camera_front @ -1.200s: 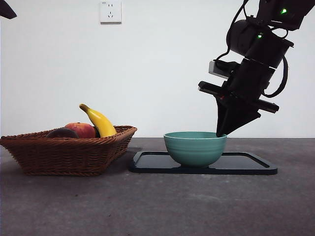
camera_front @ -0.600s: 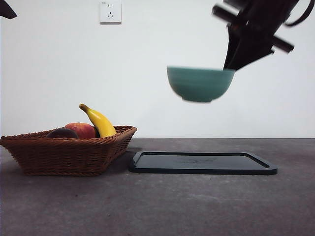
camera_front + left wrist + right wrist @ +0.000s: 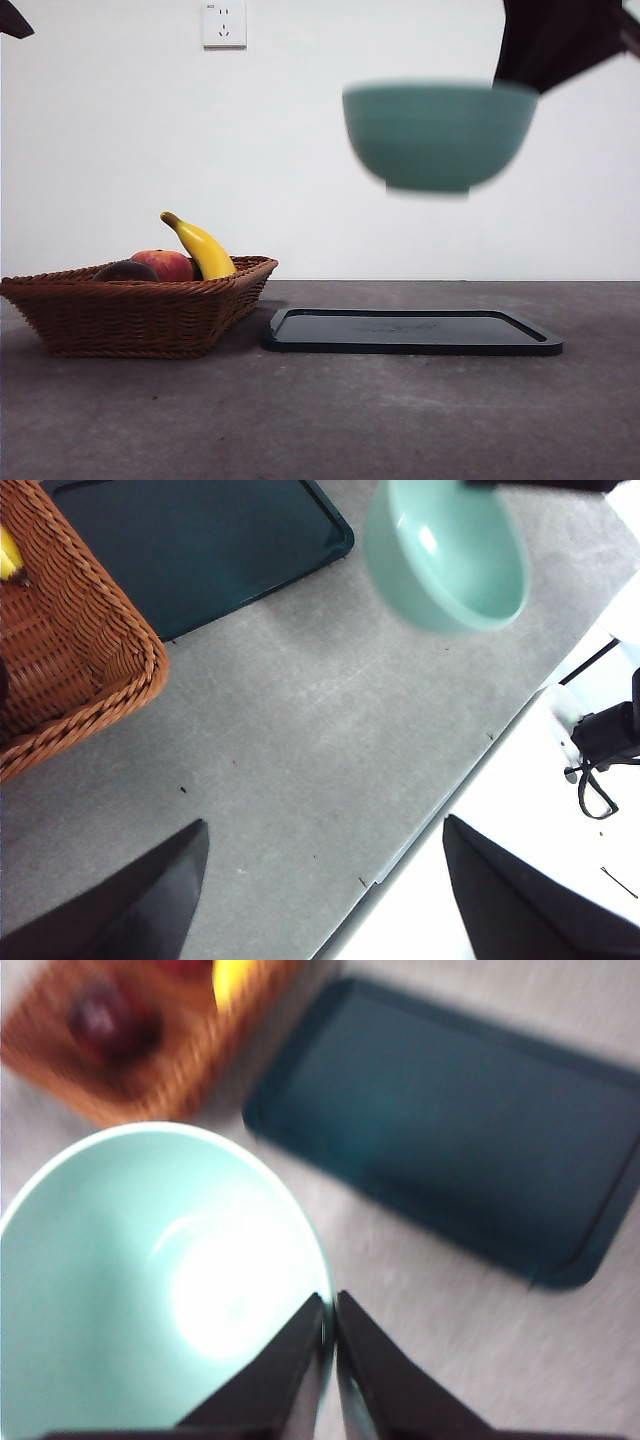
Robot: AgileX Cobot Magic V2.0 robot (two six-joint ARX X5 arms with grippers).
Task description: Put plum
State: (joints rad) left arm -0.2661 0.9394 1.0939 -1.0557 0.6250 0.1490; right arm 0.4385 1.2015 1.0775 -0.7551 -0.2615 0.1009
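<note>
The dark plum (image 3: 125, 271) lies in the wicker basket (image 3: 130, 315) at the left, beside a red-orange fruit (image 3: 167, 264) and a banana (image 3: 203, 247); the right wrist view shows the plum (image 3: 104, 1018) blurred in the basket. My right gripper (image 3: 329, 1312) is shut on the rim of the teal bowl (image 3: 437, 136), which hangs high in the air over the bare table in front of the black tray (image 3: 412, 331). The bowl (image 3: 448, 552) is empty inside. My left gripper (image 3: 325, 880) stands open over bare table near the basket corner, holding nothing.
The tray (image 3: 460, 1130) lies flat on the grey table with nothing on it. A wall socket (image 3: 224, 23) sits high on the white wall. The table's edge (image 3: 440, 810) runs close to the left gripper, with cables beyond it.
The right gripper has lifted the bowl off the tray, first straight up, then higher and nearer the camera. The basket, fruit and left arm have not moved.
</note>
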